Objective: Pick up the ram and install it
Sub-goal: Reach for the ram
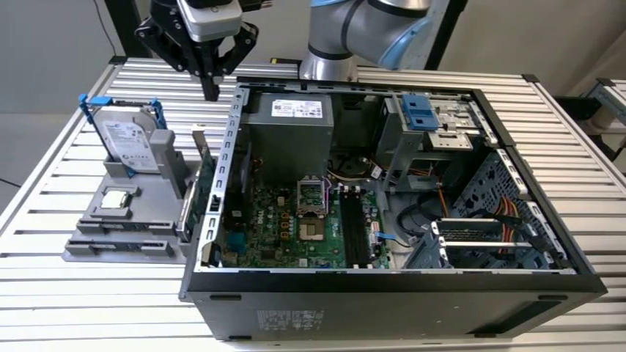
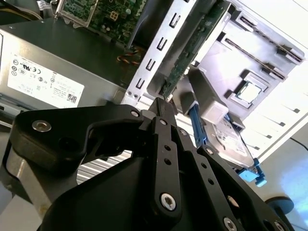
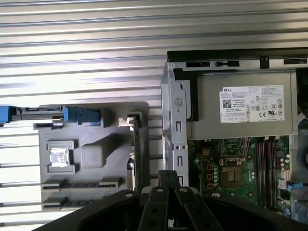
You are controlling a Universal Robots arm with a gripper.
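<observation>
Exterior view: gripper (image 1: 210, 92) at upper left of frame; fingers pressed together; hangs over gap between gray holder (image 1: 108, 247) and computer case (image 1: 391, 301).

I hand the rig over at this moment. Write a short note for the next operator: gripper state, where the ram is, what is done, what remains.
Gripper: shut, holding nothing. It hangs above the wall of the open computer case that faces the grey holder, close to the upright green card.
Ram: not in the gripper. A thin dark strip in a slot of the grey holder may be it; I cannot be sure.
Done: nothing that shows.
Left: pick-up and install, as far as the views show.
</observation>
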